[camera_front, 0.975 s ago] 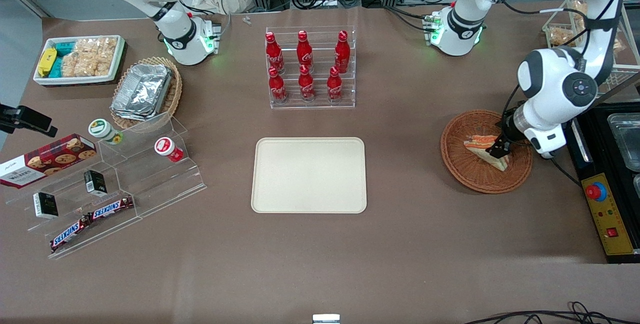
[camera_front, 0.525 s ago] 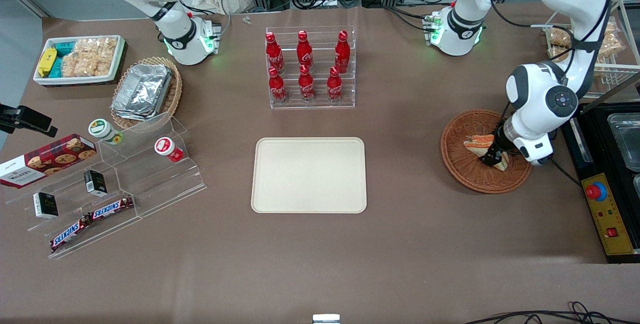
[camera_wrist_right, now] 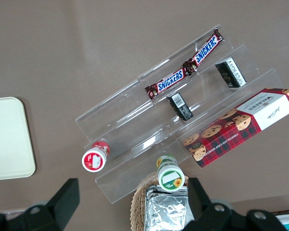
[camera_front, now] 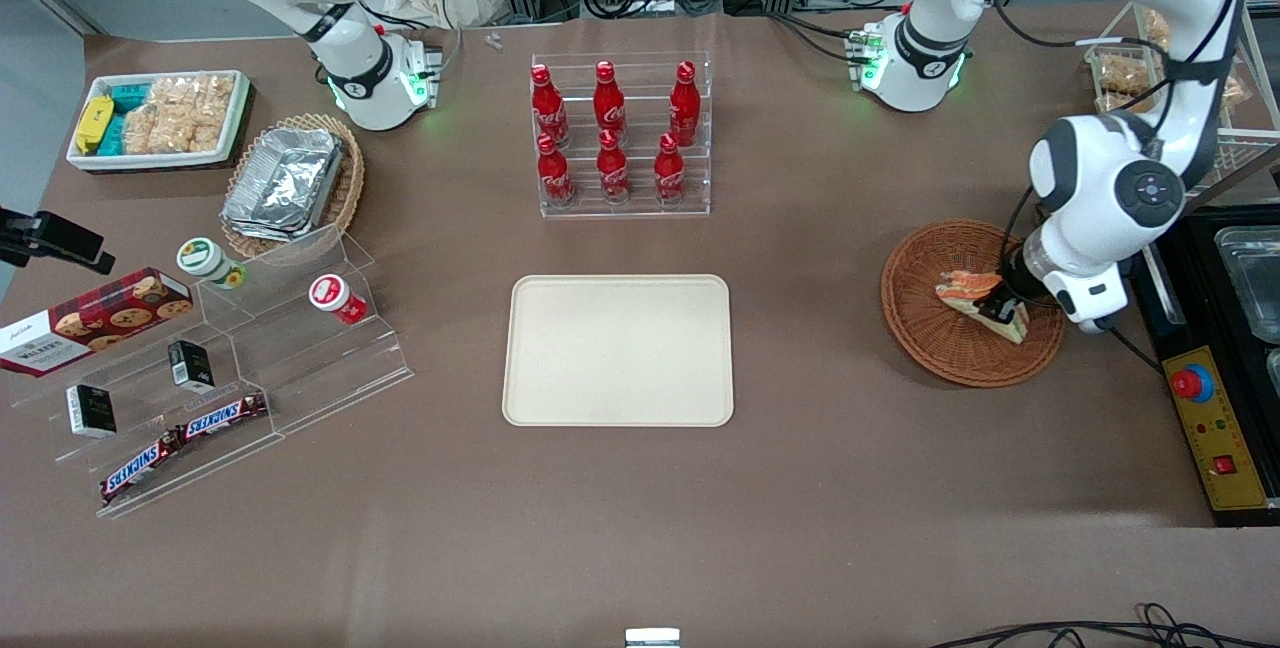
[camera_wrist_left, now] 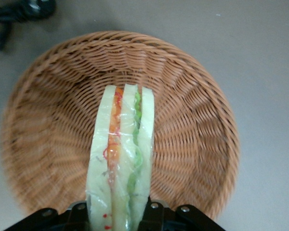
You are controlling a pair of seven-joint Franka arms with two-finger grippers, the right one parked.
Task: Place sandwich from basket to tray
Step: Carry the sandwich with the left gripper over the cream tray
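Observation:
The sandwich (camera_front: 962, 286) (camera_wrist_left: 120, 154) is a clear-wrapped wedge of pale bread with orange, red and green layers. It stands on edge in the round reddish-brown wicker basket (camera_front: 930, 333) (camera_wrist_left: 192, 120) toward the working arm's end of the table. My left gripper (camera_front: 1000, 310) (camera_wrist_left: 118, 217) is down in the basket, shut on the sandwich's wide end, with a black finger pressed against each bread face. The cream-beige tray (camera_front: 618, 348) lies flat at the table's middle with nothing on it, well apart from the basket.
A clear rack of red cola bottles (camera_front: 620, 138) stands farther from the camera than the tray. A black control box with a red button (camera_front: 1210, 408) sits beside the basket. An acrylic step shelf (camera_front: 250, 368), a foil-container basket (camera_front: 290, 183) and a white snack bin (camera_front: 160, 118) lie toward the parked arm's end.
The gripper has settled onto the sandwich's wide end and closed on it. The sandwich has shifted slightly toward the working arm's end of the basket.

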